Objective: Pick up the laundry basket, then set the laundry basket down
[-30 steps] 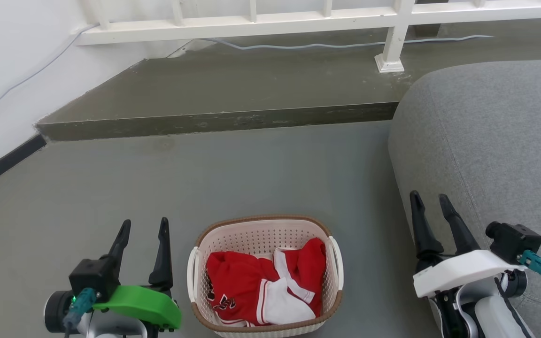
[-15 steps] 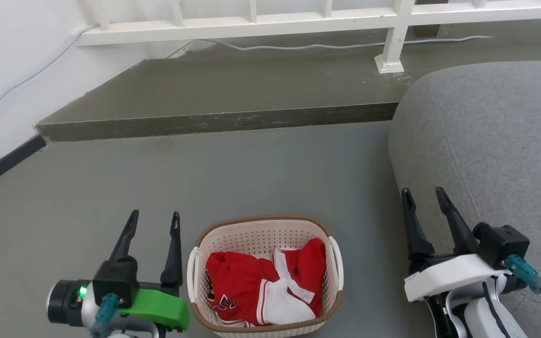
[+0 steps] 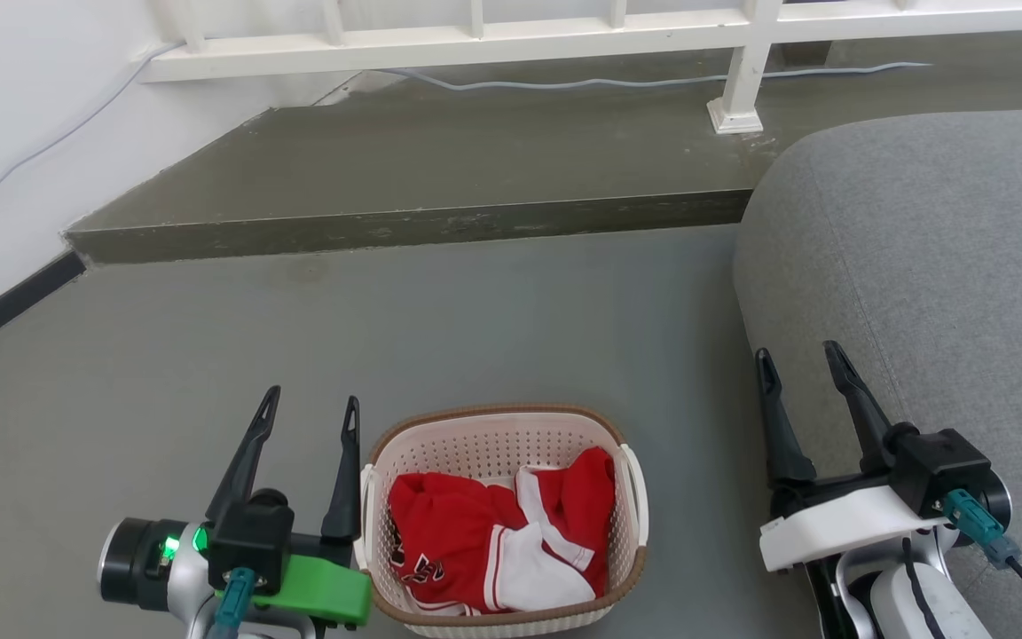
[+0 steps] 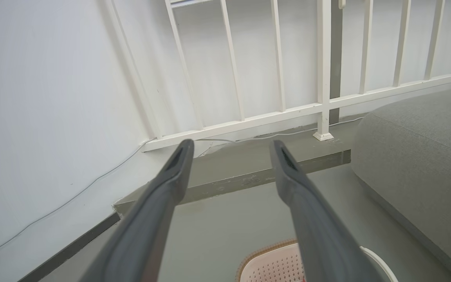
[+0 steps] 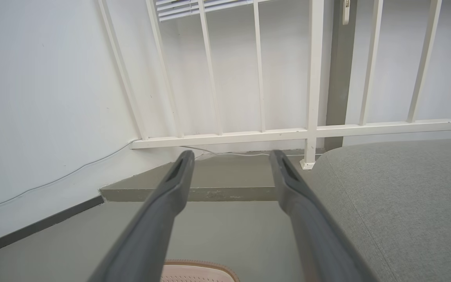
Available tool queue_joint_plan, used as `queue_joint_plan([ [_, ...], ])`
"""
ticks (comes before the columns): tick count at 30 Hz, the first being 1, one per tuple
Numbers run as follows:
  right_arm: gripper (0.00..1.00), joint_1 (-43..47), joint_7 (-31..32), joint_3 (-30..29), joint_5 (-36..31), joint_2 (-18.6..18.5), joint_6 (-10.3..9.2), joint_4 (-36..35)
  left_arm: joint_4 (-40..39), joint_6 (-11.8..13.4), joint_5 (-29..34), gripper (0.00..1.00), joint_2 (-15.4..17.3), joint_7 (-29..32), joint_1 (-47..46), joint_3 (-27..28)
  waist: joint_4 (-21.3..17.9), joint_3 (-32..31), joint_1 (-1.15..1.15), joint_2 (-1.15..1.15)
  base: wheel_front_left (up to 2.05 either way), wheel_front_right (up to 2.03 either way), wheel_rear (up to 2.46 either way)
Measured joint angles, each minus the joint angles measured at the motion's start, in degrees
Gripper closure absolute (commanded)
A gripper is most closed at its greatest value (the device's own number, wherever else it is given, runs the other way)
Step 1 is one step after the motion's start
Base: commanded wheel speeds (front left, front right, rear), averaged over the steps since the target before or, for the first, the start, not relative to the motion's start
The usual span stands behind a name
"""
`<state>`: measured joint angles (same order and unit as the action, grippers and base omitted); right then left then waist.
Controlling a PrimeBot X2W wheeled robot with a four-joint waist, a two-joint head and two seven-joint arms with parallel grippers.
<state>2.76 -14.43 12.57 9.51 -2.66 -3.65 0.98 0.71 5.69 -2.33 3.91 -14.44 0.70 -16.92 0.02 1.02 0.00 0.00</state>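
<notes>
Right, the laundry basket (image 3: 486,446) sits upright on the grey floor (image 3: 493,311), low and central in the head view, with a red and white garment (image 3: 467,532) bundled inside it. The left gripper (image 3: 312,396) hovers just beside the basket's left side, its inner finger close to the white left handle (image 3: 362,532). Its fingers are spread apart and hold nothing. Whether that finger touches the basket, I can't tell. On the other side, the right gripper (image 3: 797,350) stands apart from the basket, its fingers parted too and empty, in front of the edge of the grey sofa (image 3: 937,231). From the left wrist, the basket's brown rim peeks in low between the two fingers. Beyond it all are a raised step (image 3: 440,169) and a white railing (image 3: 475,46).
</notes>
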Motion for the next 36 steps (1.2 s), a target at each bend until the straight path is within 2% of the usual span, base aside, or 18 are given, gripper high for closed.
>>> queue_joint_plan([
  [8, 0.00, 0.01, 0.00, -0.29, 0.22, 0.03, -0.05, -0.10, 0.35, 0.14, -1.98, 0.00, -0.40, 0.00, 1.13, 0.21, 0.04, 0.28, 0.00, 0.00, 0.00, 0.00, 0.00],
  [36, 0.00, 0.01, -0.01, -0.23, 0.64, 0.05, -0.49, -1.11, 0.11, 0.14, -2.02, 0.00, -0.60, 0.00, 1.07, 0.71, 0.18, 1.36, 0.00, 0.00, 0.00, 0.00, 0.00],
])
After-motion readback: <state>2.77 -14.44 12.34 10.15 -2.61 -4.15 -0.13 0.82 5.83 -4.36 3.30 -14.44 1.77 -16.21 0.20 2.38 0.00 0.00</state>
